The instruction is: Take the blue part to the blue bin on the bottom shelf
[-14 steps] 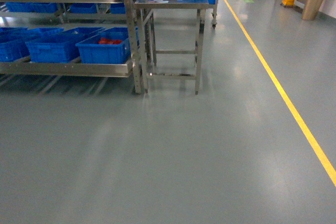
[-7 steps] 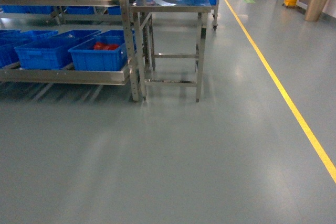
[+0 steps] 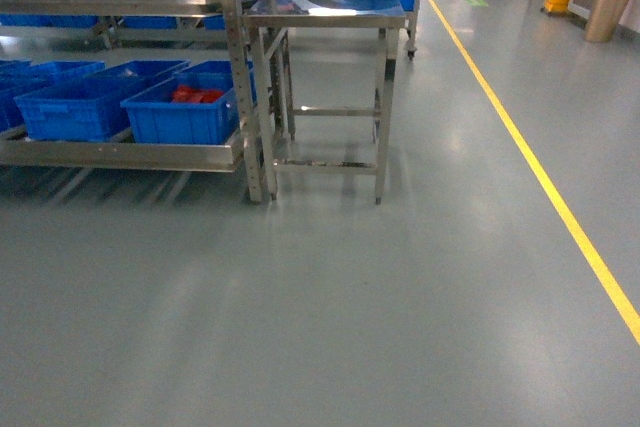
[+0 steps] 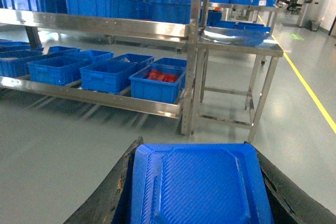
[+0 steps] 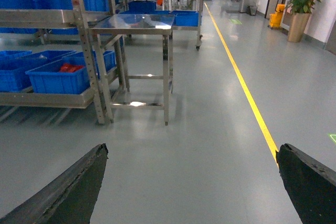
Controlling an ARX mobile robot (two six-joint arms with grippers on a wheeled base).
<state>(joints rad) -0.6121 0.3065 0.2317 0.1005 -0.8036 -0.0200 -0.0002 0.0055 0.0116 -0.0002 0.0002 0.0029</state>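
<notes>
— Where is the blue part (image 4: 199,184)?
— The left gripper (image 4: 197,182) pinches it between both dark fingers (image 4: 113,190).
— And the right gripper (image 5: 191,184)?
— Spread wide, holding nothing.
— Where are the blue bins (image 3: 75,107)?
— On the bottom shelf (image 3: 120,154), beside the steel table (image 3: 325,9). Bare gray floor (image 3: 330,297) lies between; a yellow line (image 3: 540,182) edges its right.

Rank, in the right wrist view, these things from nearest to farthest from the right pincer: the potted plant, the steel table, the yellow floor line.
1. Yellow floor line, right of centre, running close to the right pincer.
2. Steel table, left of centre, beside the rack.
3. Potted plant, far right, by the wall.
</notes>
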